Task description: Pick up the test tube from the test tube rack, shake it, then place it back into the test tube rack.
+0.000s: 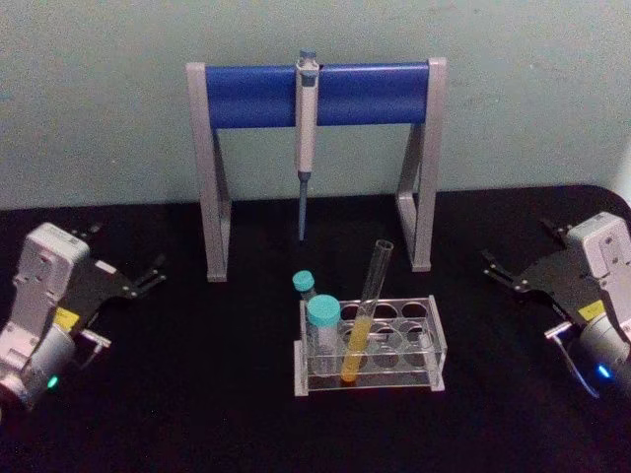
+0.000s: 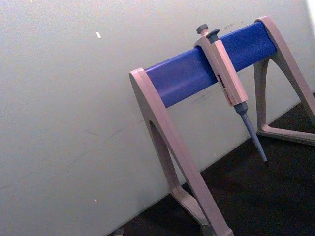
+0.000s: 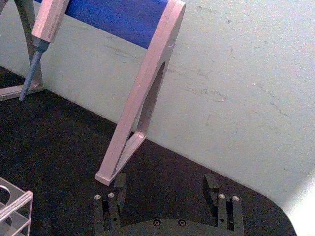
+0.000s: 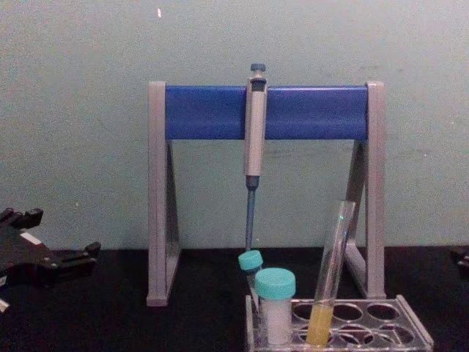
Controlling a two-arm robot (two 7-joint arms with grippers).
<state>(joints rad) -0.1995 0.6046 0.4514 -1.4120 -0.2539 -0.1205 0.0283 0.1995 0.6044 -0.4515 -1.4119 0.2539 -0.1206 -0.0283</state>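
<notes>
The right gripper (image 1: 496, 268) hangs above the worktop (image 1: 197, 414) with its fingers (image 3: 211, 183) spread wide and nothing between them. In the right wrist view the gap is bare and opens toward a grey leg of the stand (image 3: 142, 98). The left gripper (image 1: 153, 273) sits on the opposite side, its fingers also parted and holding nothing.

From the right fingers, the test tube (image 1: 367, 315) lies inward, toward the robot's left, and a little nearer the body. It stands in the test tube rack (image 1: 434, 340) with yellow liquid in its lower part. Its long axis is close to upright but tilted, with the open mouth leaning toward the right fingers' side. By my reckoning the right fingers are the nearer pair.

The two teal-capped tubes (image 1: 322, 313) stand just beside the test tube on the side away from the right fingers. That puts them between it and the left fingers, so a reach from the right looks the less crowded. A grasp would probably have to close across the bare glass above the rack.

Behind the rack, the pipette (image 1: 307, 138) hangs from the stand's blue bar, well apart from either pair of fingers.

I cannot tell which hole holds the test tube, because the clear walls and neighbouring holes overlap. The chest view cuts off the rack's base, and the right wrist view cuts the rack off at a corner (image 3: 12, 206). The upper glass is faint against the dark worktop.
</notes>
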